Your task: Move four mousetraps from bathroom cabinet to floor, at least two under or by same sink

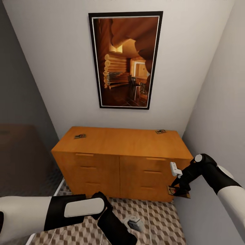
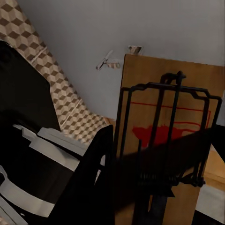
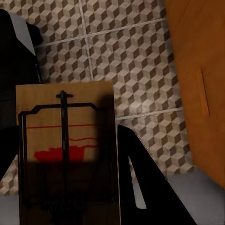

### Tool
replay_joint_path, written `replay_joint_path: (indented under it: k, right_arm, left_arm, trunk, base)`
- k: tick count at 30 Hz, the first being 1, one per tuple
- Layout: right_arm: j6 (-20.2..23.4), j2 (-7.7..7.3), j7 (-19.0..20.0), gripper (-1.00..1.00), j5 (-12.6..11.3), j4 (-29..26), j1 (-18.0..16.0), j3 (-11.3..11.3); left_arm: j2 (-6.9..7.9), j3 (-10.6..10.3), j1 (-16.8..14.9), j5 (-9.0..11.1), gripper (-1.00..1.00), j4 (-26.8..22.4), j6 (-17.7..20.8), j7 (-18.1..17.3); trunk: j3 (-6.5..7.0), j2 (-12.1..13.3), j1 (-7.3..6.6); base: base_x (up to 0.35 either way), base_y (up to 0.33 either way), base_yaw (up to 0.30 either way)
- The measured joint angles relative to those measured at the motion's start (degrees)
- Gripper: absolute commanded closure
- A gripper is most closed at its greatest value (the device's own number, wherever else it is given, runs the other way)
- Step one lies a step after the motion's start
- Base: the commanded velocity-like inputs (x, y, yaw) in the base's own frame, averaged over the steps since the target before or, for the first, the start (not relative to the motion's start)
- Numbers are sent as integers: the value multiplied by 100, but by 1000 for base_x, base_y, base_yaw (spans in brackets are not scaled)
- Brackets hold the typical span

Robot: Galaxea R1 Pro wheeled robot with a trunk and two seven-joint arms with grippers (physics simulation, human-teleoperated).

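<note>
While gripped upright, right mousetrap, long axis along fingers.

Head camera looks forward and down from above at the cabinet, mid-frame, near. The 2 wrist cameras sit very close behind a mousetrap each; the right one faces down onto the bathroom floor, shared with the head view's bottom edge.

No legible text, label, brand or number anywhere

Home interior: wooden cabinet, framed picture, tiled floor.
</note>
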Motion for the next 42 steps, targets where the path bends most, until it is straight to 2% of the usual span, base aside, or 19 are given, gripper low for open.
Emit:
replay_joint_path:
  k: [2, 4, 10, 13, 15, 17, 19, 23, 26, 27, 30, 34, 36, 39, 42]
  right_arm:
    - [0, 0, 2, 100, 0, 12, 0, 1]
    - [0, 3, 0, 100, 0, 17, 0, 1]
    - [0, 22, 0, 100, 1, 24, 52, 0]
    - [0, 29, 0, 100, 15, 8, 134, 0]
    - [5, 36, -2, 100, 32, 0, 200, 5]
    - [13, 41, -25, 100, 51, 6, 278, 8]
    - [17, 47, -48, 100, 58, 13, 322, 13]
    - [114, 63, -118, 100, 70, 16, 462, 21]
    - [152, 71, -475, 100, 107, 22, 614, 32]
    - [152, 72, -514, 100, 107, 22, 634, 32]
    - [144, 159, -663, 100, 104, 30, 747, 35]
    - [121, 353, -918, 100, 55, 46, 962, 28]
    - [118, 462, -1358, 100, 62, 85, 1166, 27]
    - [118, 626, -1737, 100, 83, 206, 1359, 26]
    - [119, 1007, -2453, 100, 83, 853, 1571, 24]
  left_arm:
    - [4, -203, 6, -3, 100, 39, -9, 0]
    - [-8, -499, 11, 4, 100, 175, -45, 0]
    - [-20, -959, 17, 14, 100, 401, -440, -5]
    - [-23, -1334, 21, 26, 100, 516, -543, -2]
    - [-26, -1560, 28, 34, 100, 716, -767, -3]
    - [-27, -1841, 119, 39, 100, 944, -1264, -7]
    - [-28, -2013, 251, 47, 100, 1072, -1531, -9]
    - [-28, -2122, 585, 39, 100, 1594, -1708, -5]
    - [-33, -2140, 1045, 12, 100, 2827, -1856, -5]
    - [-36, -2139, 1103, 28, 100, 2984, -1925, -6]
    - [-37, -2138, 1417, 29, 100, 3715, -2567, -3]
    - [-44, -2132, 1925, 41, 100, 4481, -3058, 2]
    - [-46, -2129, 2262, 56, 100, 4897, -3418, 4]
    - [-48, -2124, 2531, 77, 100, 5185, -3848, 3]
    - [-51, -2121, 2847, 112, 100, 5617, -4206, 1]
  trunk:
    - [0, 0, 0]
    - [0, 0, 0]
    - [0, 1, 0]
    - [0, 1, 0]
    - [0, 1, 0]
    - [0, 1, 0]
    - [0, 1, 0]
    - [0, 1, 0]
    - [0, 2, 0]
    - [0, 1, 0]
    - [0, 1, 0]
    - [-1, 1, -2]
    - [-2, 1, -3]
    - [-1, 0, -3]
    - [-2, 1, -3]
  base:
    - [-321, 0, 0]
    - [-329, 0, 0]
    - [-334, 0, 0]
    - [-335, 0, 0]
    - [-335, 0, 0]
    - [-335, 0, 0]
    - [-335, 0, 0]
    - [-335, 0, 0]
    - [-335, 0, 0]
    - [-335, 0, 0]
    - [-324, 0, 0]
    - [-161, 0, 0]
    - [-40, 0, 0]
    - [-14, 0, 0]
    - [-2, 0, 0]
